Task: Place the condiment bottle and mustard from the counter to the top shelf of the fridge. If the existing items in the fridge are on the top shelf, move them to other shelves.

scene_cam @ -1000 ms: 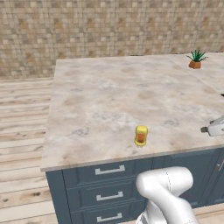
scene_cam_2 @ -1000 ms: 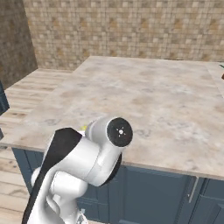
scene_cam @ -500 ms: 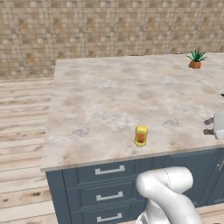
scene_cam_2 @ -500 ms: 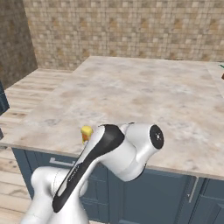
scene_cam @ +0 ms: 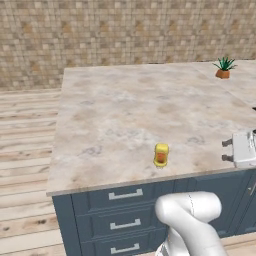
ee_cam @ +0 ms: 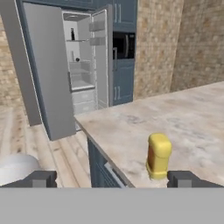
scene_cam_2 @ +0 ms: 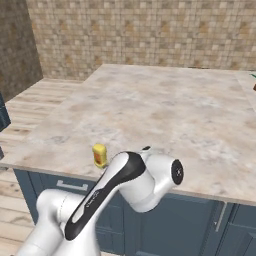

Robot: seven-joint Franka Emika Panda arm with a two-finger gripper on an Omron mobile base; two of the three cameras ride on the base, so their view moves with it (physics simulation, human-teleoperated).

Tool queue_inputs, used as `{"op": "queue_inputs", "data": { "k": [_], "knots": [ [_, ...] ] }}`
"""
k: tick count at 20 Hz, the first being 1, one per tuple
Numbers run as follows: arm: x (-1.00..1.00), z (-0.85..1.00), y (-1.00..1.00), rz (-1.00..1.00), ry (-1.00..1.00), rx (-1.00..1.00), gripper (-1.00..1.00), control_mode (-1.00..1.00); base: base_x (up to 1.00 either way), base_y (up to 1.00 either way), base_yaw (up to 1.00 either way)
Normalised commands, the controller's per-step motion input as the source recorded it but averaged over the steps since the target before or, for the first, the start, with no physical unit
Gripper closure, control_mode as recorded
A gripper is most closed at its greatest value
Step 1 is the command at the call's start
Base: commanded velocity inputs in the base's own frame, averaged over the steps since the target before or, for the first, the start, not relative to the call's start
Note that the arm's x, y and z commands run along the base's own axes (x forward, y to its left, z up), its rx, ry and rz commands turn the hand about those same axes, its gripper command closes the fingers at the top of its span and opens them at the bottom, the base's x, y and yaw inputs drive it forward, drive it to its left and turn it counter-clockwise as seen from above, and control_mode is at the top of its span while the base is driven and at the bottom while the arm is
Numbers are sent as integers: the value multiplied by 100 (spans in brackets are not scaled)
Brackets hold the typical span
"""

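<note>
The mustard (scene_cam: pixel 161 155), a squat yellow bottle with an orange label, stands upright near the front edge of the counter (scene_cam: pixel 125 115). It also shows as mustard (scene_cam_2: pixel 100 155) and as mustard (ee_cam: pixel 158 155). My gripper (scene_cam: pixel 227 150) hovers low over the counter to its right, pointing at it, open and empty. In the hand view the gripper (ee_cam: pixel 113 179) has its tips wide apart, and the mustard is ahead, nearer the right fingertip (ee_cam: pixel 186 178). Beyond, the fridge (ee_cam: pixel 83 57) stands open. A thin dark shape (ee_cam: pixel 72 34) on its top shelf may be the condiment bottle.
A small potted plant (scene_cam: pixel 223 69) sits at the counter's far right. The fridge door (ee_cam: pixel 48 74) swings out over the wooden floor. A small dark item (ee_cam: pixel 77 59) rests on a lower fridge shelf. My arm's elbow (scene_cam_2: pixel 150 175) bulges over the counter's front edge beside the mustard.
The arm's elbow has swung to the right in the right base view, uncovering the mustard. The hand has edged a little lower and left near the counter's right edge. The mustard has not moved.
</note>
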Motion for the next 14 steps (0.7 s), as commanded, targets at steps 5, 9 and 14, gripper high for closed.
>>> {"op": "queue_inputs", "data": {
  "k": [5,9,14],
  "knots": [
    [39,-16,27,5,0,0,-100,-100,0,0,0],
    [23,-13,22,8,0,0,-100,-100,0,0,0],
    [14,-17,25,8,0,0,-100,-100,0,0,0]
  ]
}}
